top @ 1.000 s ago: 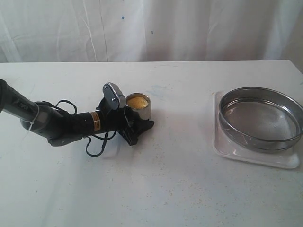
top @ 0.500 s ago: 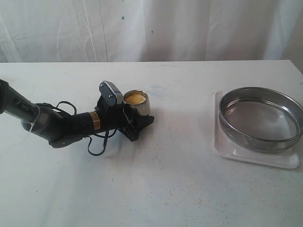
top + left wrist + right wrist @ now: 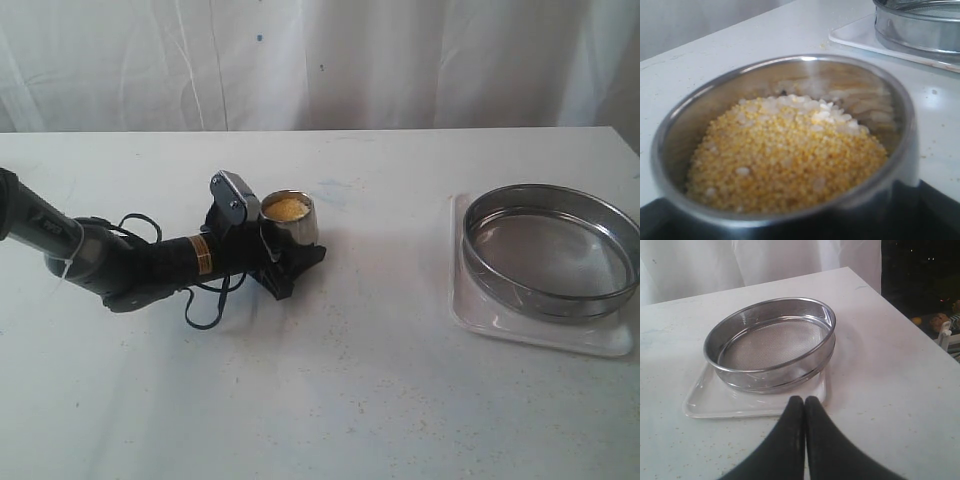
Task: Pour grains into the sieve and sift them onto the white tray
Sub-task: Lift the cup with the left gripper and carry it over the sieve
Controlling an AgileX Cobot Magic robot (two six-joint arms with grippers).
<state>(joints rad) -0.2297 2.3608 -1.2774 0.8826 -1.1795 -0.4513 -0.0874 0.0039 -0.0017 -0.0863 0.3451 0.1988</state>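
Exterior view, left fingers [image 3: 293,256] gripping steel cup [image 3: 301,231], right fingers [image 3: 803,402] closed empty, sieve [image 3: 548,300] on white tray [image 3: 478,318]

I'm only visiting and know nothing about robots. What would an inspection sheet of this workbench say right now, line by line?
Surface: white table, faintly speckled.
Job's things: grains sit high in a steel cup; sieve rests on the white tray, its mesh bare.
Clutter: nothing seen.
Grippers: left gripper shut on the steel cup, low by the table; right gripper shut and empty, pointing at the sieve.
Cables: black cable loops beside the left arm.
Surroundings: white curtain behind the table; dark space beyond its edge.
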